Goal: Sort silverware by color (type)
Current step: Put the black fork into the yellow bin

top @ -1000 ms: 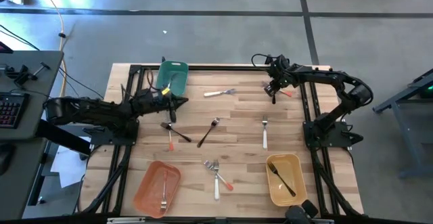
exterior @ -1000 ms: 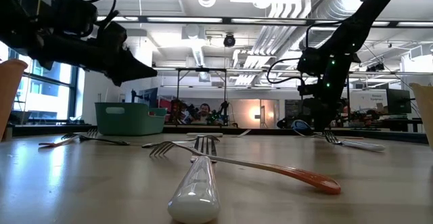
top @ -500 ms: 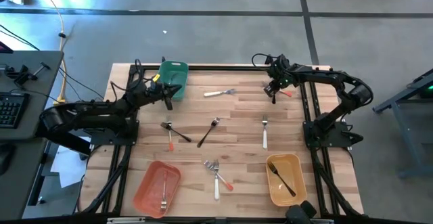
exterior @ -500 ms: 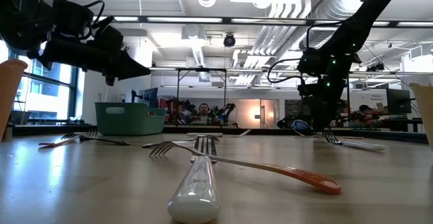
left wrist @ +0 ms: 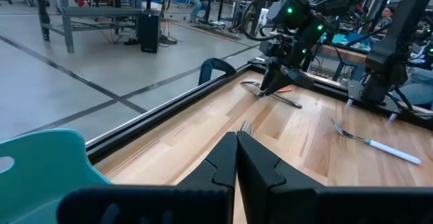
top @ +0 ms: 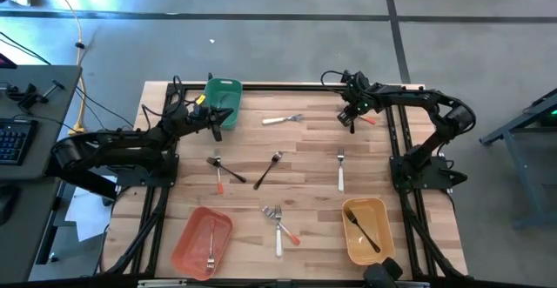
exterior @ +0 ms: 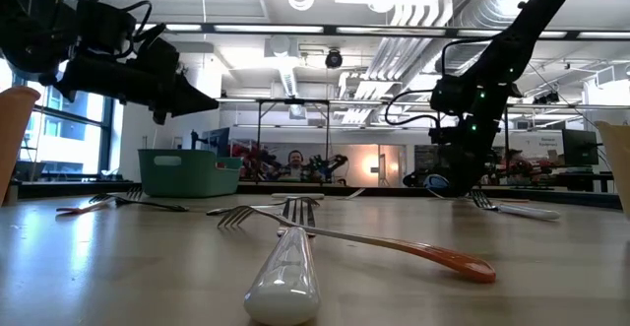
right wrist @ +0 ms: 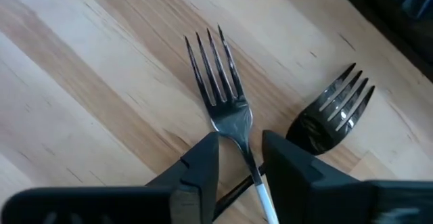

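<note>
I have the right gripper (right wrist: 240,160) low over the far right of the wooden worktop (top: 313,140), fingers apart and straddling the neck of a shiny silver metal fork (right wrist: 220,82). It looks light, stiff and slick — I judge the thin neck between the fingers the best hold, since it lies flat on the wood. A glossy black fork (right wrist: 331,112) lies just beside one finger, its stem crossing under the silver one, so it may get dragged along. The left gripper (left wrist: 236,158), fingers pressed together and empty, hangs beside the teal plastic bin (top: 222,98). Other forks lie scattered in front and to the left of the right fingers.
</note>
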{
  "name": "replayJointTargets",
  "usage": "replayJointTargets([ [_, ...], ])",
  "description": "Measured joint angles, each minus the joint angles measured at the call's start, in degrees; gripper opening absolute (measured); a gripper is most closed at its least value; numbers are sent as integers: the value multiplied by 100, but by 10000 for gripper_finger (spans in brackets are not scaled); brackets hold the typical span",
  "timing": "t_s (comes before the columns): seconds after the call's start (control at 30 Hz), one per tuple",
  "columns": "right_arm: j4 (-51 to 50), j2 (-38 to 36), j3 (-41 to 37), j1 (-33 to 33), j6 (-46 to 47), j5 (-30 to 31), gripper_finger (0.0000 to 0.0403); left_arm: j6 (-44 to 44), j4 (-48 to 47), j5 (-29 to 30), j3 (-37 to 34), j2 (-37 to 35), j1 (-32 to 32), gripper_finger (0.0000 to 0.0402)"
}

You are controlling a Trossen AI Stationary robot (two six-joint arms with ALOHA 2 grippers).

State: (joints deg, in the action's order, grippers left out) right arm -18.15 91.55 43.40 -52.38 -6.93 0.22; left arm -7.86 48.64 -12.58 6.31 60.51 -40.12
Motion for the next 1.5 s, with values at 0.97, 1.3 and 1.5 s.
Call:
replayJointTargets([
  [0.97,-851,-4,829,1371,311,467,129,94,-104,-556,0,0,4,0],
  [1.3,-665,-9,1108,2615,936,133,122,262,-322,-555,2,0,4,0],
  [1.5,-93,107,1108,3178,961,77,83,363,-545,-555,2,1,4,0],
])
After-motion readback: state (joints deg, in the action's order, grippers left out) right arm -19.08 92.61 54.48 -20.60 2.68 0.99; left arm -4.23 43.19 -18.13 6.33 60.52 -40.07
